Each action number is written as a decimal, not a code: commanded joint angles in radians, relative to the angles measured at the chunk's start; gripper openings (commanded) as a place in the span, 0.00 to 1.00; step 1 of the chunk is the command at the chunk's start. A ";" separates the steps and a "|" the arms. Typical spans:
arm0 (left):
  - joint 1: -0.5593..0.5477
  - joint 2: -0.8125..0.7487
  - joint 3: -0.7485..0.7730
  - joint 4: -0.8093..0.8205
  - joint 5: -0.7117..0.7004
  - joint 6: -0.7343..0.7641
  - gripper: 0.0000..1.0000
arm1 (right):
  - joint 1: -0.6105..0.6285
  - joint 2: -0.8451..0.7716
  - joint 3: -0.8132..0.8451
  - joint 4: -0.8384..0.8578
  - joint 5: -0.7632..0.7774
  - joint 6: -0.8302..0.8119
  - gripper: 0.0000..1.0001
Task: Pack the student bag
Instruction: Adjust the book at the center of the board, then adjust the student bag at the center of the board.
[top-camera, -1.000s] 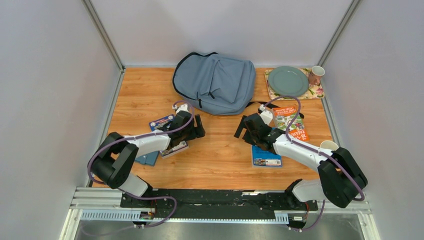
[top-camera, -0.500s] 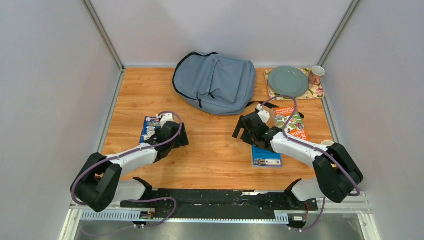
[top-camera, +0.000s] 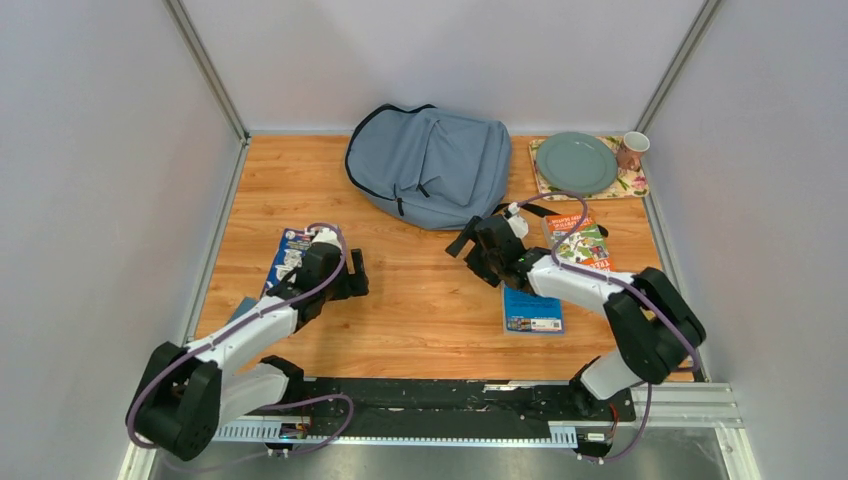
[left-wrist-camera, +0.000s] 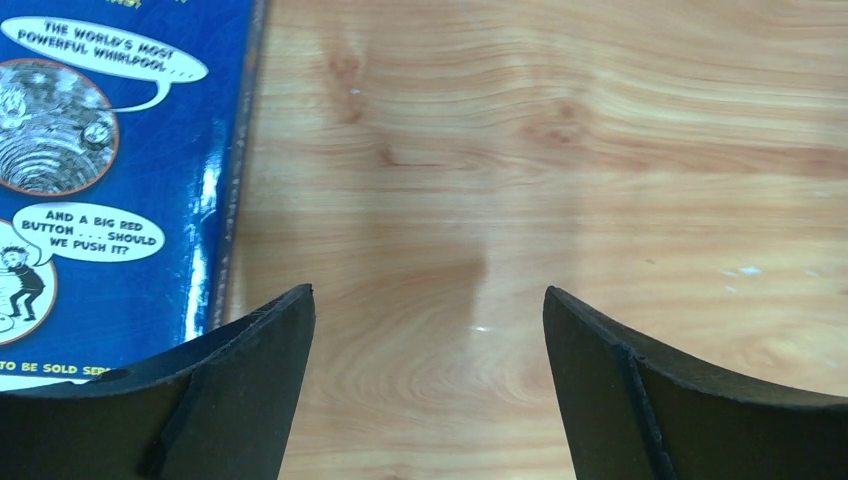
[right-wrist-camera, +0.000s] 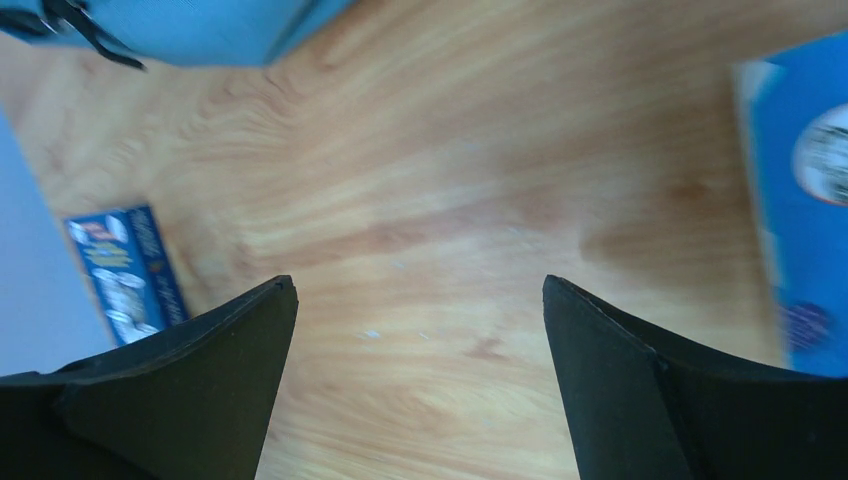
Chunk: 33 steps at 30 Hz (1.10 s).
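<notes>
Both the left gripper (left-wrist-camera: 428, 296) and the right gripper (right-wrist-camera: 420, 286) gape wide, empty. The student bag (top-camera: 430, 165) looks closed and books (top-camera: 532, 312) lie on the worktop (top-camera: 420, 300); nothing seems packed.

The blue comic book (left-wrist-camera: 110, 150) runs off the left wrist view's edge, its lower corner under the left gripper (left-wrist-camera: 425, 295). The right wrist view crops the backpack (right-wrist-camera: 200, 25) to a corner; a second blue book (right-wrist-camera: 800, 200) is blurred, cut off.
</notes>
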<state>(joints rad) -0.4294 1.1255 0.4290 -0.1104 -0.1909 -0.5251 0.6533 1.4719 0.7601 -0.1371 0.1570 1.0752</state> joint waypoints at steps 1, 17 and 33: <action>0.003 -0.118 0.011 -0.063 0.097 -0.010 0.92 | 0.006 0.125 0.111 0.195 0.022 0.225 0.96; 0.004 -0.421 0.014 -0.230 -0.010 -0.119 0.92 | -0.061 0.441 0.280 0.333 0.193 0.535 0.94; 0.006 -0.446 0.030 -0.264 0.110 -0.044 0.92 | -0.098 0.198 0.318 0.292 -0.033 0.093 0.00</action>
<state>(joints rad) -0.4294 0.6884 0.4320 -0.3649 -0.1246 -0.6075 0.5568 1.8553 1.0183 0.2104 0.2123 1.4136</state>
